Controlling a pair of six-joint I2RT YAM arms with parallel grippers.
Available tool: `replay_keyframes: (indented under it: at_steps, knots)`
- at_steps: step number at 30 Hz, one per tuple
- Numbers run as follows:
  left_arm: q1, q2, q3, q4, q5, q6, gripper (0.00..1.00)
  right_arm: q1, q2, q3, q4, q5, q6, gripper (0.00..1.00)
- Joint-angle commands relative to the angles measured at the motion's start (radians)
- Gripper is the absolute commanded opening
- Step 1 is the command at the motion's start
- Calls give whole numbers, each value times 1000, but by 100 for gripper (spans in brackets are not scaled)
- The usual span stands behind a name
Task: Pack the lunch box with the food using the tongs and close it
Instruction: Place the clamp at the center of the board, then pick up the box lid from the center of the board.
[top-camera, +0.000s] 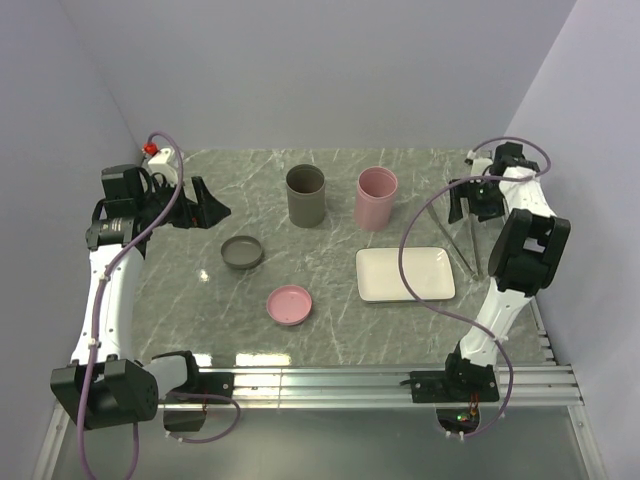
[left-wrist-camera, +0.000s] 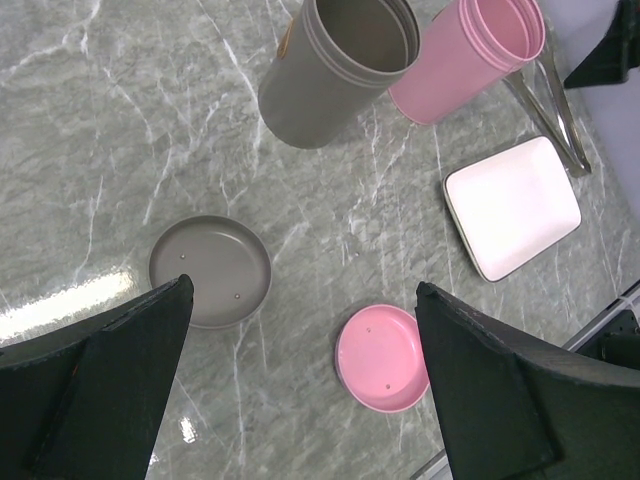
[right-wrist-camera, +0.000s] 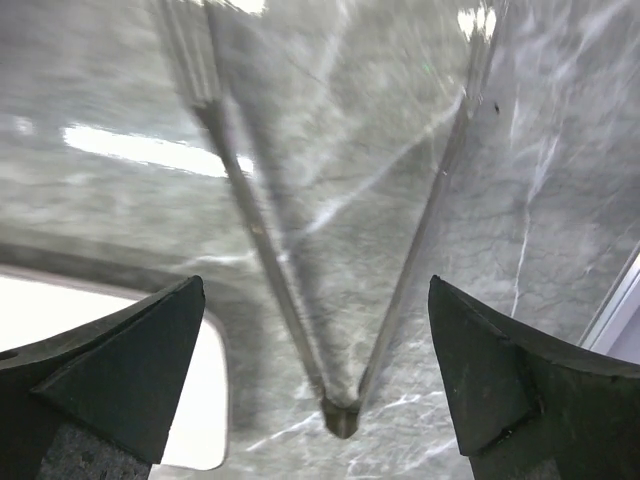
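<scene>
Pale lavender walls close round a grey-green marbled tabletop (top-camera: 200, 300), with both arms reaching in from its near edge. Toward the far middle stand two upright open-topped tubs: a grey cylindrical container (top-camera: 305, 195) and, just to its right, a pink cylindrical container (top-camera: 376, 198), close together but apart. Nearer the arms lie a round grey lid (top-camera: 242, 252) and a round pink lid (top-camera: 289, 304), both flat on the marble and well clear of each other. A white rectangular tray (top-camera: 405, 273) sits right of centre.

Just beside the tray's right edge lie the long slim grey metal tongs (top-camera: 452, 240) — a narrow V flat on the table, joined end toward the near edge, arms spreading toward the far side. The right gripper (top-camera: 468, 208) hovers low over them with its fingers (right-wrist-camera: 120, 360) spread wide, one on each side of the V and neither touching it. The left gripper (top-camera: 205, 205) hangs above the table's left side — fingers (left-wrist-camera: 100, 390) fully parted, holding nothing, looking down on both lids.
</scene>
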Motion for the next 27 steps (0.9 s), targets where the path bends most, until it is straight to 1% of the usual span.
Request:
replay_keyframes:
  at_steps: [1, 3, 4, 7, 9, 11, 12, 14, 15, 16, 18, 19, 20, 22, 25, 26, 27]
  knots:
    - [0, 8, 39, -22, -11, 36, 99, -2, -140, 77, -67, -107, 27, 100]
    - [0, 11, 39, -42, -8, 45, 99, 4, -194, 105, -86, -185, 30, 100]
    - [3, 14, 40, -45, 13, 54, 99, 11, -238, 117, -102, -212, 26, 100]
    - [11, 50, 54, -93, 93, 79, 99, 76, -295, 203, -189, -281, -13, 100]
    - [16, 75, 60, -127, 105, 123, 99, 164, -312, 272, -247, -284, -28, 100]
    - [23, 95, 54, -127, 73, 134, 99, 231, -341, 309, -264, -266, -30, 100]
    - [28, 98, 47, -125, 61, 135, 99, 304, -370, 309, -257, -259, -20, 100]
    - [40, 98, 34, -112, 23, 134, 99, 380, -398, 286, -205, -224, 3, 100]
    - [43, 97, 28, -105, 16, 129, 99, 456, -410, 274, -183, -207, 25, 100]
    - [49, 92, 15, -98, 13, 125, 99, 504, -424, 246, -163, -192, 30, 100]
    - [68, 98, 10, -96, 41, 119, 99, 593, -418, 223, -119, -146, 18, 100]
    - [74, 116, 17, -104, 59, 120, 99, 689, -409, 209, -101, -125, 13, 100]
    - [84, 129, 25, -136, 77, 126, 99, 730, -395, 206, -73, -89, 6, 100]
    - [97, 164, 47, -160, 123, 134, 99, 841, -341, 227, -56, -80, -22, 100]
    - [131, 199, 54, -173, 151, 125, 100, 925, -263, 264, -21, -95, -60, 100]
    - [152, 207, 54, -173, 156, 123, 99, 976, -245, 274, -1, -100, -72, 100]
    - [161, 215, 59, -179, 159, 120, 99, 1001, -208, 281, 10, -103, -101, 100]
